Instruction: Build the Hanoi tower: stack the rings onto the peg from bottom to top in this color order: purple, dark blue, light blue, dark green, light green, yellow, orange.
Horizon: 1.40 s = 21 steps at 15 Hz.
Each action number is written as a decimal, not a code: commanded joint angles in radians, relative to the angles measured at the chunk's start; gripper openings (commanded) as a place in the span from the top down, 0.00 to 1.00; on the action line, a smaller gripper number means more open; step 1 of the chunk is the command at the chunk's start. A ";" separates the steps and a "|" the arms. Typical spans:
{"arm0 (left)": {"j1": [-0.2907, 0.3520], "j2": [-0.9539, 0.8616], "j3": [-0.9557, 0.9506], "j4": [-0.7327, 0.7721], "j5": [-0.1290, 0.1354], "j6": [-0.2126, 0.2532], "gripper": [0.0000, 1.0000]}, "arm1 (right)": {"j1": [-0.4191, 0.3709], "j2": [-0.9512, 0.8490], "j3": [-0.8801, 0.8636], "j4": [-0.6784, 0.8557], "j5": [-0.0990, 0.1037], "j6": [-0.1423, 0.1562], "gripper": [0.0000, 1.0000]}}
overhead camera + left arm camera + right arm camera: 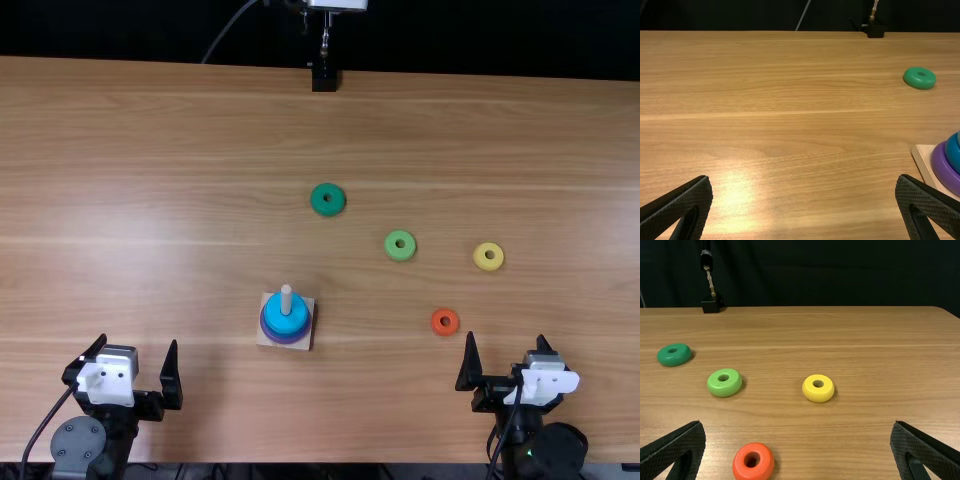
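"Down at the near edge of the bench [150,200], both grippers are showing! What are the fingers doing?"

"Over on the left, the left gripper [139,341] is holding its fingers wide apart, and it's gripping nothing. Across on the right, the right gripper [506,337] is matching it, spreading wide and gripping nothing either!"

"And the tower, how is it looking?"

"Between the two grippers and a little farther out, the peg [286,298] is standing upright on its square wooden base [263,340]. The purple ring [288,340] is lying at the bottom, and the light blue ring [277,318] is sitting on top of the stack, circling the peg. Whether a dark blue one is hiding between them, I'm not able to tell!"

"So who's lying loose on the wood?"

"Four of them! The dark green ring [328,208] is lying flat, farthest out, beyond the peg and slightly to its right. The light green ring [400,254] is lying nearer and farther right, and the yellow ring [488,264] is resting well to the right of that."

"And the orange one?"

"The orange ring [437,321] is lying near the right gripper, just ahead of its fingers and apart from them!"
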<state>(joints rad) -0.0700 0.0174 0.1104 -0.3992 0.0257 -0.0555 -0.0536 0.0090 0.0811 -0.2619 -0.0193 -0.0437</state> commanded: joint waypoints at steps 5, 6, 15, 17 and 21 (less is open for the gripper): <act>0.012 -0.017 -0.110 -0.074 -0.004 0.015 0.00 | -0.009 -0.009 -0.067 -0.072 -0.007 0.001 0.00; 0.012 -0.017 -0.110 -0.074 -0.004 0.015 0.00 | -0.009 -0.009 -0.067 -0.072 -0.007 0.001 0.00; 0.012 -0.017 -0.110 -0.074 -0.004 0.015 0.00 | -0.006 -0.009 -0.064 -0.072 -0.008 0.001 0.00; 0.012 -0.017 -0.110 -0.074 -0.004 0.015 0.00 | -0.005 -0.009 -0.066 -0.074 -0.008 0.001 0.00; 0.012 -0.017 -0.110 -0.074 -0.004 0.015 0.00 | -0.008 -0.009 -0.046 -0.069 -0.008 0.000 0.00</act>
<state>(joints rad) -0.0700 0.0174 0.1104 -0.3992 0.0254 -0.0525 -0.0532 0.0090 0.0860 -0.2699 -0.0196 -0.0441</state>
